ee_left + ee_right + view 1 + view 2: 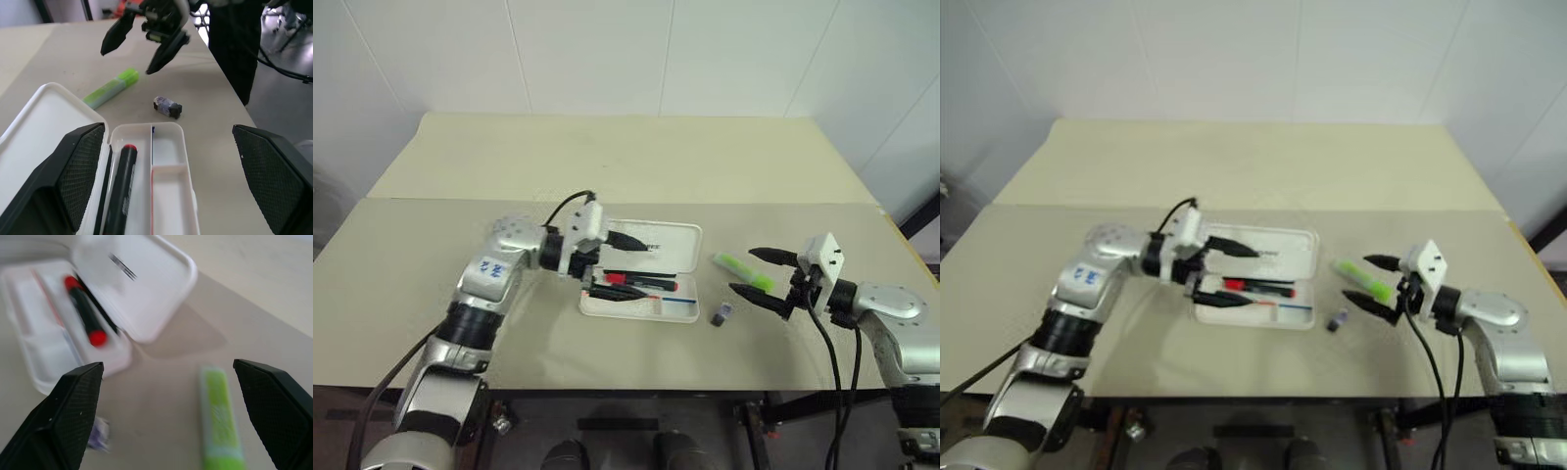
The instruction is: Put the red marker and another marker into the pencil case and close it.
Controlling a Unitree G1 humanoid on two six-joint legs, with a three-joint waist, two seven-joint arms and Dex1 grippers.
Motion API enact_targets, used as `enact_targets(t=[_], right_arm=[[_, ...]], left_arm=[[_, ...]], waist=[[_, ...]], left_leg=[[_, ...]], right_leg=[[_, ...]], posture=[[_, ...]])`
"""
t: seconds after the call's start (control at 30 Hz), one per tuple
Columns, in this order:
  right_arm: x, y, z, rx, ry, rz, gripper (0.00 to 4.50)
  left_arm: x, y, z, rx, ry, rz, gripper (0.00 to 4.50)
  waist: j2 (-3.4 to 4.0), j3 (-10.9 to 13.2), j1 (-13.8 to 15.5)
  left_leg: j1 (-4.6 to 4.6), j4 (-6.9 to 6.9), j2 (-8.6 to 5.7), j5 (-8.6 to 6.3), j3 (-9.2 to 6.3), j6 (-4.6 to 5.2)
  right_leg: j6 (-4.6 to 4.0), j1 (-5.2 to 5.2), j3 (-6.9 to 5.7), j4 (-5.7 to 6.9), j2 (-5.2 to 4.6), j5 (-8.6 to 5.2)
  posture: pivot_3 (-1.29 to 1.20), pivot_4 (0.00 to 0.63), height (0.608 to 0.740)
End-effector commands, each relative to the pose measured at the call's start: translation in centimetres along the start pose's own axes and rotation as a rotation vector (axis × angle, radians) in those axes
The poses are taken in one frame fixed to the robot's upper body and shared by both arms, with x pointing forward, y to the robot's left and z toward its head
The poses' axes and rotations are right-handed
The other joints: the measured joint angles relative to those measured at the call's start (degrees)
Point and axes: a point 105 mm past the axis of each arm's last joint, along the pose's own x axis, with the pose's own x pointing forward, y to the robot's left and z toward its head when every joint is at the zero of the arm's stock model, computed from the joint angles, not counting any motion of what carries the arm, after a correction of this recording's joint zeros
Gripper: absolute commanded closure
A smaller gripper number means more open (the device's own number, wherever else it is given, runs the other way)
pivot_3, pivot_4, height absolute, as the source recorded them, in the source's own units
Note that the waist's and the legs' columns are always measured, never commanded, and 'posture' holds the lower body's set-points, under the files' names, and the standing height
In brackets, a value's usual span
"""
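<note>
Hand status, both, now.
Left hand: open, holding nothing, over the pencil case, where the red marker lies.
Right hand: open, empty, straddling the green marker.

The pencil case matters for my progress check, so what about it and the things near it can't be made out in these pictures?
- Lettering on the pencil case lid: too small and blurred in the right wrist view to read.
- Red marker: its lower end is cut off by the left wrist view's edge.
- Small dark object on the table: too small to identify.
- Green highlighter: its near end is cut off in the right wrist view.
</note>
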Motion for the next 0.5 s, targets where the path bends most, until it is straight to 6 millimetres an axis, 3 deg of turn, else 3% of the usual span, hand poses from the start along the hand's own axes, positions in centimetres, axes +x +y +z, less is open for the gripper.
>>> enact_targets(t=[0.03,0.27,0.5], right_arm=[[0.7,-1.0,-0.9,-0.011,0.012,-0.044,0.0],[2.3,-1.7,-2.8,0.033,0.045,-0.026,0.0],[3.2,-2.9,-4.0,0.097,0.076,-0.06,0.0]], left_arm=[[-2.3,-1.0,1.1,0.059,-0.05,0.003,0.05],[-6.2,-1.4,0.0,0.005,-0.07,0.089,0.05],[-7.9,-1.6,0.3,0.031,-0.109,0.103,0.05]], waist=[[0.0,0.0,-0.5],[0.01,0.0,-1.0],[0.02,0.0,-1.3]], left_leg=[[-0.01,0.01,0.0,0.01,-0.01,0.01],[-0.01,0.08,0.0,0.03,-0.02,0.03],[0.0,0.07,0.0,0.03,-0.02,0.02]], right_leg=[[0.0,0.0,-0.01,0.02,0.0,0.0],[0.01,0.03,-0.03,0.06,-0.02,0.01],[0.0,0.03,-0.05,0.07,-0.02,0.01]], posture=[[0.0,0.15,0.74],[0.0,0.15,0.74],[0.0,0.15,0.74]])
